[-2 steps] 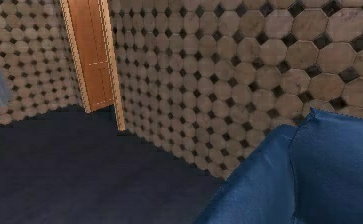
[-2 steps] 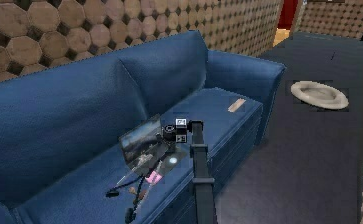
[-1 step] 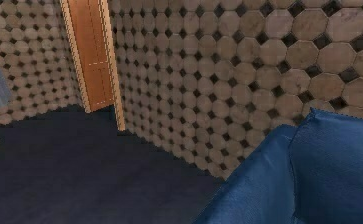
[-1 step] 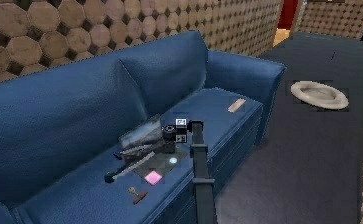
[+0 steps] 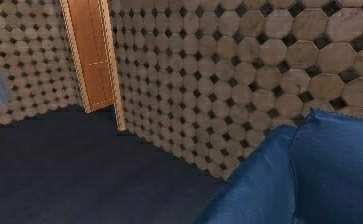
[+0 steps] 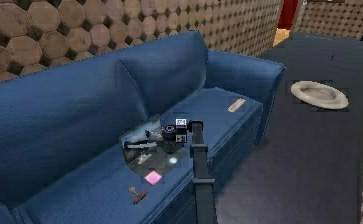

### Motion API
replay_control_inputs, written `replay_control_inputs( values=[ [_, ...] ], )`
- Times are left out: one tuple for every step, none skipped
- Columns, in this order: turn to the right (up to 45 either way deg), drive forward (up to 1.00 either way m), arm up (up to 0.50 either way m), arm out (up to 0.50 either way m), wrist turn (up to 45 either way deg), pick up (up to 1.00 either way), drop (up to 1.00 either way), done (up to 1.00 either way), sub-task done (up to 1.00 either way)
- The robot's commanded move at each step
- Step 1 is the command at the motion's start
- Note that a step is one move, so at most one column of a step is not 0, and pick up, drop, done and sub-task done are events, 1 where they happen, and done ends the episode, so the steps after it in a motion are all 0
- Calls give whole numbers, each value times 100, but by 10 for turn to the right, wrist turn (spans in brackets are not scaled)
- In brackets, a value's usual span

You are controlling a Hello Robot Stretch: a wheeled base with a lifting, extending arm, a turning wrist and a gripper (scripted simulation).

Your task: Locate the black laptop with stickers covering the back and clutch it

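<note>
Blue upholstered sofa (image 6: 79, 110) runs diagonally across the arm side view, its back against a brown octagon-tiled wall (image 6: 59, 30); one corner of it also shows at the forward view's bottom right. From the bottom edge a dark square arm bar (image 6: 200, 180) rises over the seat cushions, with two white marker squares (image 6: 182, 123) at its far end and the gripper (image 6: 161, 136) just left of them. Right at the fingers, on the seat cushion, lies a dark flat object with pale patches (image 6: 139, 146). Colour and patches fit the black stickered laptop, but it's too small to confirm. Its long axis slants from lower left to upper right in that view, roughly along the sofa's length; can't tell which end is front or back. Jaws: state not readable. The object lies on the cushion at the fingertips, so I cannot tell whether the gripper holds anything or even touches it. On the seat nearer the front edge, left of the arm bar, sits a small brown strip (image 6: 139, 196). A flat tan piece (image 6: 234, 103) lies on the cushion at the sofa's right end. A pale round shallow dish (image 6: 319, 93) rests on the dark floor (image 6: 309, 150) right of the sofa, apart from it; contents can't be made out. Forward view, upper left: an orange-brown wooden door (image 5: 92, 50) set in the tiled wall.
</note>
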Motion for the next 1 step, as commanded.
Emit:
replay_control_inputs(
  values=[
    [0, 0, 0, 0, 120, 0, 0, 0, 0]
  ],
)
